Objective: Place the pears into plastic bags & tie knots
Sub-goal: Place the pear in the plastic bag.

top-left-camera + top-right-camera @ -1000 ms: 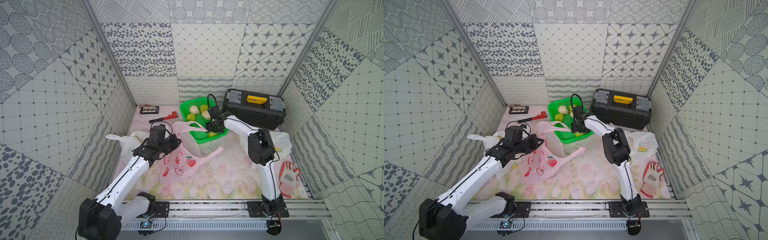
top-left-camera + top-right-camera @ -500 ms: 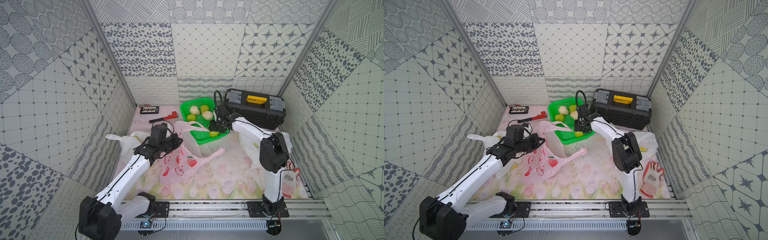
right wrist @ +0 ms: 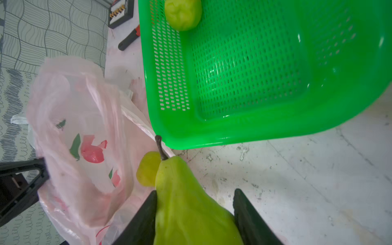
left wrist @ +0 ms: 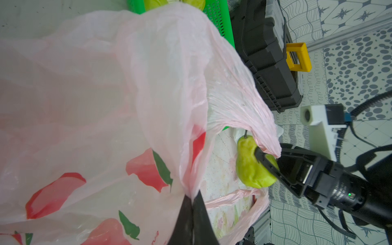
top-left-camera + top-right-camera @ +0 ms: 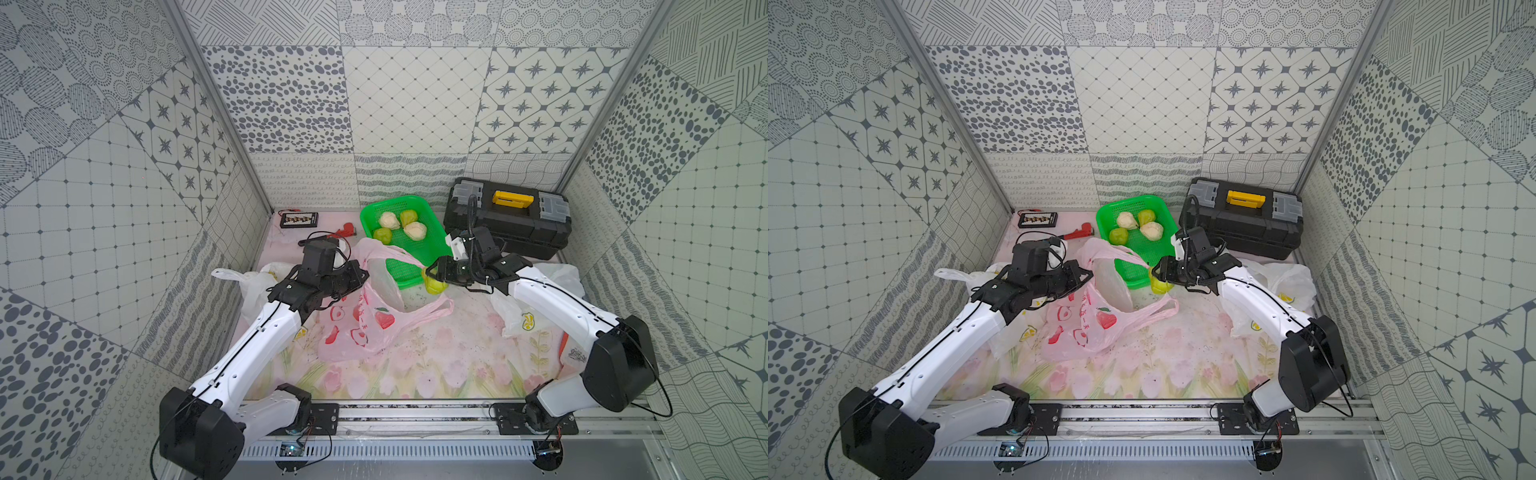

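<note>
Right now, gripping a yellow-green pear (image 3: 186, 203) across its wide body with the right jaws, closed partway against its sides. Holding it stem-first toward the green basket (image 5: 419, 253), just off the near corner, above the worktop (image 5: 457, 353) and right beside the open mouth of the pink bag (image 5: 365, 320). Pinching that bag's rim with the left jaws, clamped tight on the thin film, and propping that side up. Leaving four more pears (image 5: 390, 220), two cream and two green, bunched in the basket's far end. Leaving a white lemon-print bag (image 5: 255, 286) crumpled by the left arm and another (image 5: 525, 320) by the right.
</note>
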Action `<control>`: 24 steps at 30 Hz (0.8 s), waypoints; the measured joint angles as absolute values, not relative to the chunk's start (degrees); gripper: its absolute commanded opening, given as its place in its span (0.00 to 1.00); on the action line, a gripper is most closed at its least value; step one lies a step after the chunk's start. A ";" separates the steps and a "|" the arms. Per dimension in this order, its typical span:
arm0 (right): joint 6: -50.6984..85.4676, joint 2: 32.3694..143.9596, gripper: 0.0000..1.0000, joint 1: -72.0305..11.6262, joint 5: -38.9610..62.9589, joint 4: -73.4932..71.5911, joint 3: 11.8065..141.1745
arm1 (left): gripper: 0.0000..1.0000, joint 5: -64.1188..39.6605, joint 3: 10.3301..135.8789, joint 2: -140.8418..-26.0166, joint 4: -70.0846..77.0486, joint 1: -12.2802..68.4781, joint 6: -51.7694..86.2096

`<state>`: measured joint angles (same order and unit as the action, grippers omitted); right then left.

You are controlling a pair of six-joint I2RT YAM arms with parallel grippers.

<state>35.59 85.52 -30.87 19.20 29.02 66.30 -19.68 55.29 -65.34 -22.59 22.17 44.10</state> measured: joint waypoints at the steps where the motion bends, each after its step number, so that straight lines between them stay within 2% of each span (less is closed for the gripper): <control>1: 35.90 85.56 0.39 -31.68 20.23 29.32 65.58 | 0.00 -20.05 55.66 -65.76 -22.59 22.61 43.88; 6: 39.22 85.60 0.39 -37.74 25.69 27.46 65.21 | 0.00 -20.97 56.58 -67.09 -22.57 24.29 42.83; 10: 47.55 86.56 0.39 -41.98 28.29 17.98 64.23 | 0.00 -21.78 57.32 -67.81 -22.52 26.48 42.13; 15: 58.39 92.95 0.40 -45.58 22.52 6.33 62.94 | 0.00 -23.38 58.52 -67.66 -22.52 30.06 41.15; 20: 64.86 97.41 0.53 -49.82 12.25 1.45 62.26 | 0.00 -23.55 58.67 -65.89 -23.49 31.55 39.99; 24: 65.36 99.42 0.71 -51.79 7.97 1.56 64.20 | 0.00 -23.42 58.19 -65.65 -23.75 31.86 39.70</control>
